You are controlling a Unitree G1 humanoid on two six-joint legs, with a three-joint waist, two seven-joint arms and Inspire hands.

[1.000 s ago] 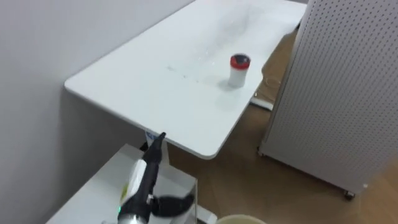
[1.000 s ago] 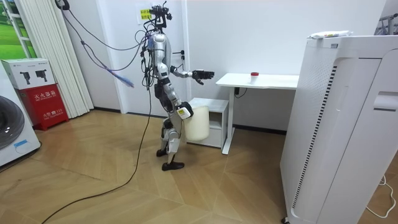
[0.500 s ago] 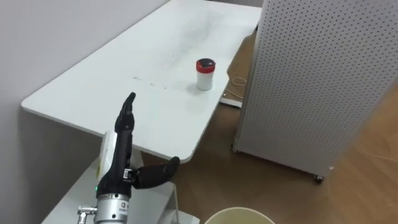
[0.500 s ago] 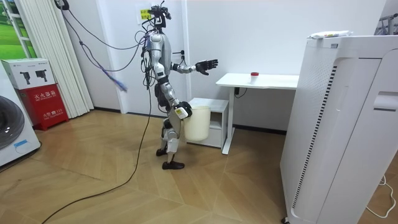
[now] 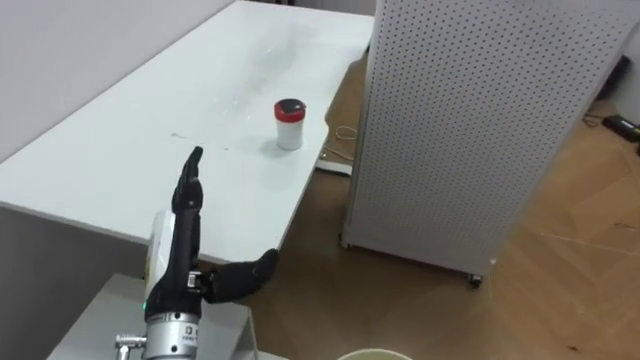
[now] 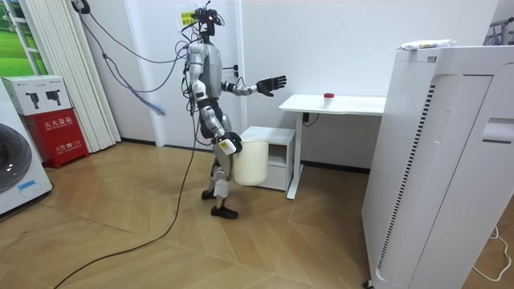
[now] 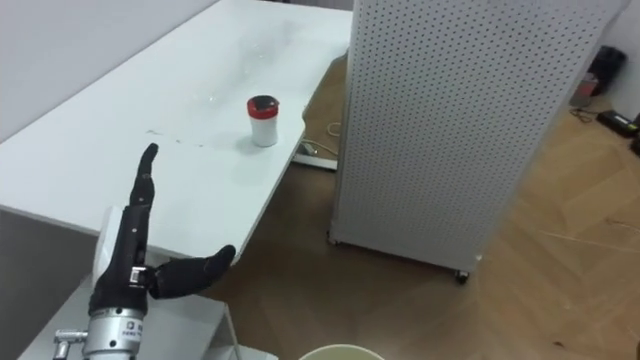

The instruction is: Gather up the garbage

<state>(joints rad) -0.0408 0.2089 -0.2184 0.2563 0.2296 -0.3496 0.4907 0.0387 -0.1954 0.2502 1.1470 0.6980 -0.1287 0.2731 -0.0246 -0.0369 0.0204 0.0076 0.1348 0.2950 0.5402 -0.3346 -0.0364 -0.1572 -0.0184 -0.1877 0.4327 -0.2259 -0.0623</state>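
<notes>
Room: wood-plank floor and plain white walls. In the room view we see the robot standing upright at the short end of a white table (image 5: 100, 175), facing it.
Garbage: a small white jar (image 5: 289, 126) with a red lid stands upright on the table, close to the long edge on the robot's right. Nothing touches it.
Left hand (image 5: 186, 230): raised just short of the near end of the table, fingers straight and held together, thumb spread out to the side, holding nothing. It is well apart from the jar.
Right hand (image 6: 228, 145): low at the robot's hip in the room view, against a cream bucket (image 6: 249, 160). Its fingers are nearly closed, most likely gripping the bucket.
Bucket rim: a pale curved edge at the bottom of both eye views, right of the left forearm.
Perforated cabinet (image 5: 470, 120): tall, white, on small castors. It stands on the floor just beside the table's right edge, with a narrow gap between them.
Low cabinet (image 5: 95, 325): white, beneath the left forearm, at the table's near end.
</notes>
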